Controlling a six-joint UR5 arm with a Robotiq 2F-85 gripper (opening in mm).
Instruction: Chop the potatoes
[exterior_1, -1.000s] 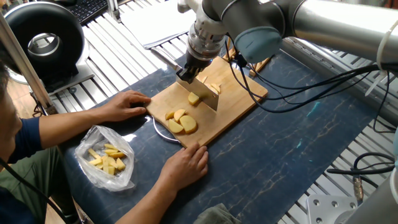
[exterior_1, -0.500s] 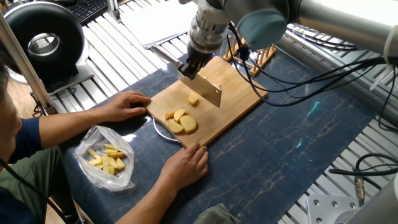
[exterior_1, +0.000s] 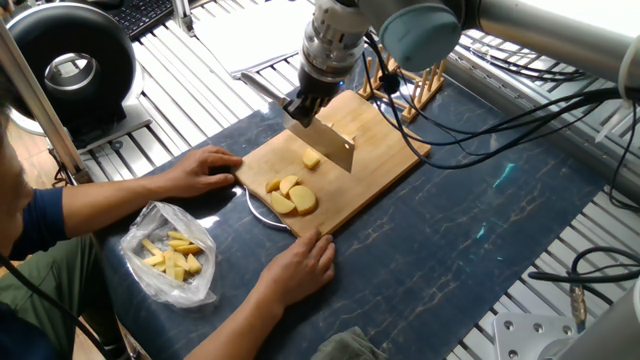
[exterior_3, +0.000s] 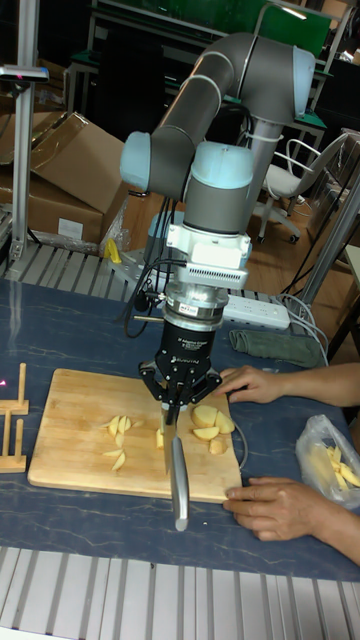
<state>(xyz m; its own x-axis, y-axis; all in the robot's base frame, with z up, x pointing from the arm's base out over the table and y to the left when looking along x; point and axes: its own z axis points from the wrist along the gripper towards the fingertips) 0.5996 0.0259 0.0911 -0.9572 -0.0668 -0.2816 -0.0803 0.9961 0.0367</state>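
Lifted a touch higher, the gripper (exterior_1: 303, 103) stays clamped on the knife (exterior_1: 328, 143); potatoes (exterior_1: 291, 194) lie on the board (exterior_1: 385, 145).

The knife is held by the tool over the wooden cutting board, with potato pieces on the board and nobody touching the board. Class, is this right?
One thing is wrong: a person's hands rest at the cutting board's edges, as the fixed view shows. The tool does hold the knife over the board, with potato pieces on it.
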